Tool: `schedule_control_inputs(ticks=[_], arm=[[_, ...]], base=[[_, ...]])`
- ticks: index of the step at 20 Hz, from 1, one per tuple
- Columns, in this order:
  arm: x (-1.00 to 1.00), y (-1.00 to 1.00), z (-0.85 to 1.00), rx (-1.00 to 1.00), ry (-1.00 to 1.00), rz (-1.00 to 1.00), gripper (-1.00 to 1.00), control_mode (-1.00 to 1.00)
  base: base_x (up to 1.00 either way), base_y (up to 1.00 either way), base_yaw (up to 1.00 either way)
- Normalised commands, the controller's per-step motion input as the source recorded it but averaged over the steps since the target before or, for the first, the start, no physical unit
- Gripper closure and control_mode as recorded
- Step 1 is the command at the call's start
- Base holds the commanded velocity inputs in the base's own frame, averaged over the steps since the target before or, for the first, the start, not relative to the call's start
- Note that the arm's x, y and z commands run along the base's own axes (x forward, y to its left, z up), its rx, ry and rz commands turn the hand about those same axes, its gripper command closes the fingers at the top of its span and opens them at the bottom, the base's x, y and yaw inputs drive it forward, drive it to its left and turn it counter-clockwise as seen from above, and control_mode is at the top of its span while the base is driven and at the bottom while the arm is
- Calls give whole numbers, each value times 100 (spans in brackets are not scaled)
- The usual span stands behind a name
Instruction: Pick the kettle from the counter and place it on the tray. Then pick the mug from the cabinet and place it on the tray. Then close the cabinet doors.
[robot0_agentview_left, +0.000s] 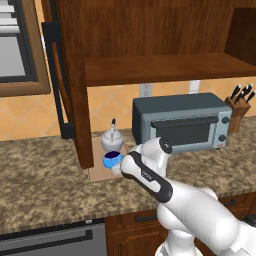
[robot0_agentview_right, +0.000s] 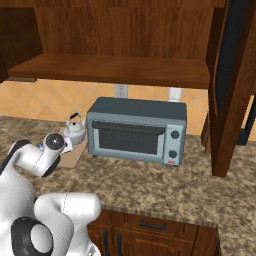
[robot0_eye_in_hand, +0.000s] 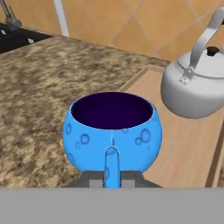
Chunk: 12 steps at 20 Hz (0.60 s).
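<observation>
Hand view: the gripper (robot0_eye_in_hand: 112, 175) has its jaws closed narrowly on the blue mug's (robot0_eye_in_hand: 112, 131) handle, over the tray (robot0_eye_in_hand: 183, 148).

Flat, even rendered light, moderately bright; no glare. Soft shade under the cabinet (robot0_agentview_left: 150, 70) shelf, dim recesses above. Textures coarse and slightly blurred on the counter (robot0_eye_in_hand: 39, 100).

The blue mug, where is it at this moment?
The blue mug is held in the shut gripper at the tray's near edge, in front of the kettle.
</observation>
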Motion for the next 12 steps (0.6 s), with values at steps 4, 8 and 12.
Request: schedule_control_inputs(ticks=[4,8,12], arm=[[18,-8,-40,-3,0,-6,100,-100],[16,-1,-43,-4,0,-6,100,-100],[19,0,-34,-6,0,-3,100,-100]], base=[[0,0,0],[0,0,0],[0,0,0]])
